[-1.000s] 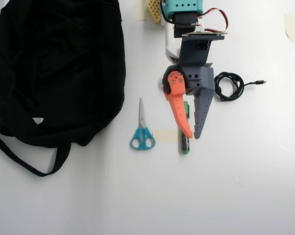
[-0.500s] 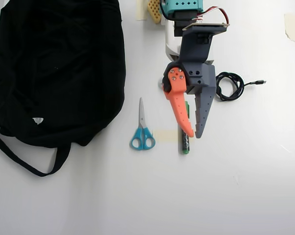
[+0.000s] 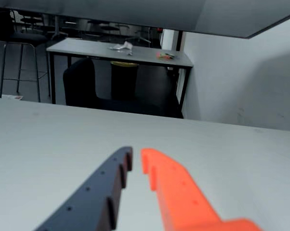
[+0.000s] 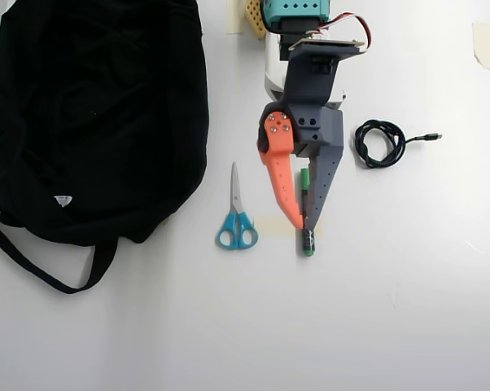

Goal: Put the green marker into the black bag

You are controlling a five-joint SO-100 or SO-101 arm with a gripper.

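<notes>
From above, the green marker [image 4: 307, 213] lies on the white table [image 4: 408, 309], its long axis running near to far, one green end poking out near the viewer's edge beyond the fingertips. The gripper [image 4: 304, 224] hangs over it, orange and grey jaws almost together with only a thin slit between; they do not pinch the marker. The black bag [image 4: 90, 122] sprawls well to the left, its inside not visible. Blue-handled scissors [image 4: 236, 213] lie between bag and marker.

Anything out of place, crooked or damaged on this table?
Nothing stands out. The bag, scissors, marker and coiled cable lie intact on the table; the hand hangs over the marker.
</notes>
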